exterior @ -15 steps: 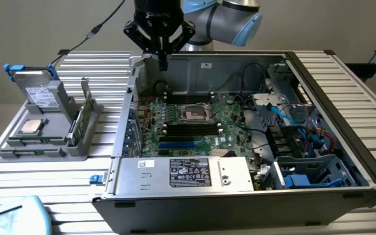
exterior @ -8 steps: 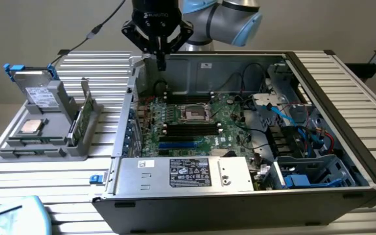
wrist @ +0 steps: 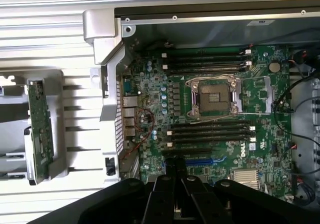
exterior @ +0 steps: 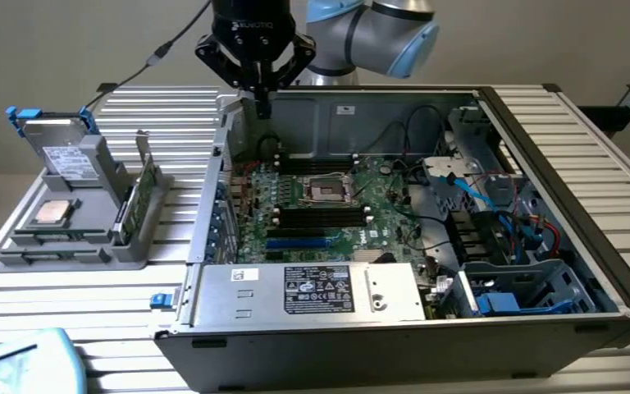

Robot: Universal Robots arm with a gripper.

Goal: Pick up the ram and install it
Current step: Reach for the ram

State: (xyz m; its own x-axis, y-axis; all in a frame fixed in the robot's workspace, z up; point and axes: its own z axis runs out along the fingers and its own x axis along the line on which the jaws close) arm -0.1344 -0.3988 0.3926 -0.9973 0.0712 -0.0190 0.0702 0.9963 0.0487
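**Exterior view.** We note an open computer case point(exterior: 577, 271) lying on a slatted table point(exterior: 63, 304), with the motherboard point(exterior: 370, 205) exposed. A grey tray point(exterior: 63, 250) sits on the table just beside the case, on the exterior view's left. The tray carries a hard drive point(exterior: 61, 156), a square silver processor chip point(exterior: 52, 212) and a tall green card point(exterior: 147, 174) with a metal bracket. The ram point(exterior: 127, 215) sits low in the slots at the tray's near end, in front of the processor chip. The hand point(exterior: 262, 105) hangs above the far corner of the case on the tray's side, well apart from the ram. Its fingers are drawn together to a point and we see nothing between them. A power supply point(exterior: 315, 289) with a black label occupies the near end of the case.

**Wrist view.** The hand point(wrist: 175, 165) looks down on the motherboard point(wrist: 150, 84). Its fingers point(wrist: 167, 173) are closed against each other and empty, and they lie over the board just beside a bank of black memory slots point(wrist: 210, 134). The processor socket point(wrist: 214, 96) sits between this bank and a second one. Outside the case wall point(wrist: 107, 39), a green board point(wrist: 41, 129) stands in the tray point(wrist: 62, 134). It is the card, not the ram.
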